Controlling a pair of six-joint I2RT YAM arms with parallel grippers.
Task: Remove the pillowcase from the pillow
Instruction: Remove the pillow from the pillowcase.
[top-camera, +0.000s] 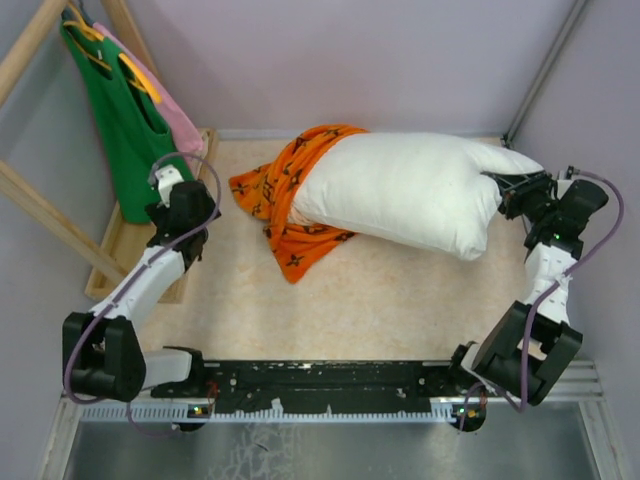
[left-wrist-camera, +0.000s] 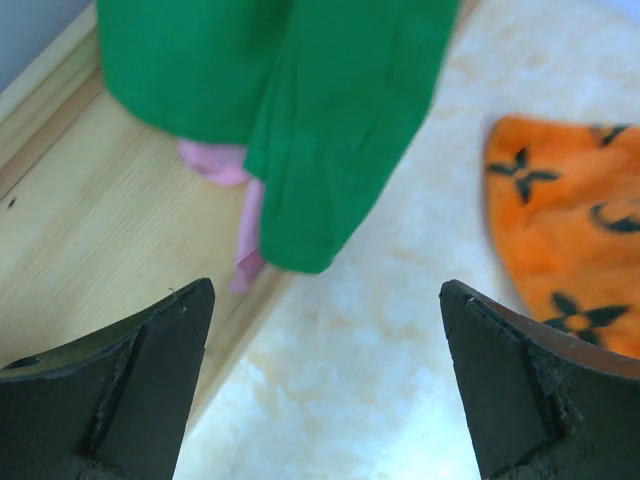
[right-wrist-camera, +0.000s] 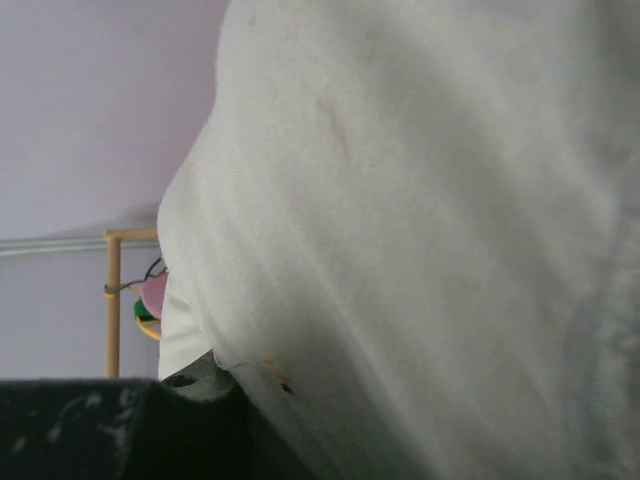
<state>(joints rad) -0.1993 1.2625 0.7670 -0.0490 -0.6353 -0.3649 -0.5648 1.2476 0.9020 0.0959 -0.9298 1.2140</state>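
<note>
Now, the table (top-camera: 400, 300) first: pale, mottled, running out ahead of both my claws. The pillow (top-camera: 400, 190) is over it, white and plump, one end held up in my right claw (top-camera: 507, 192), the rest stretching off to that claw's left. Most of it is bare. The pillowcase (top-camera: 285, 205), orange with black motifs, is bunched over only the end farthest from my right claw and spills onto the table there. It sits ahead and to the right of my left claw (left-wrist-camera: 325, 290), apart from it.

Green tank top (left-wrist-camera: 300, 110) hangs straight ahead of my left claw, near but not touching. Wooden base (left-wrist-camera: 90, 220) lies below it, ahead and to the left. Pink garment (left-wrist-camera: 225, 165) peeks out behind the green hem.

Left claw: jaws spread wide above the table's surface.

Right claw: white cloth fills its wrist view and presses on the one finger (right-wrist-camera: 120, 430) I can see. The other is hidden, but the claw grips the pillow.
</note>
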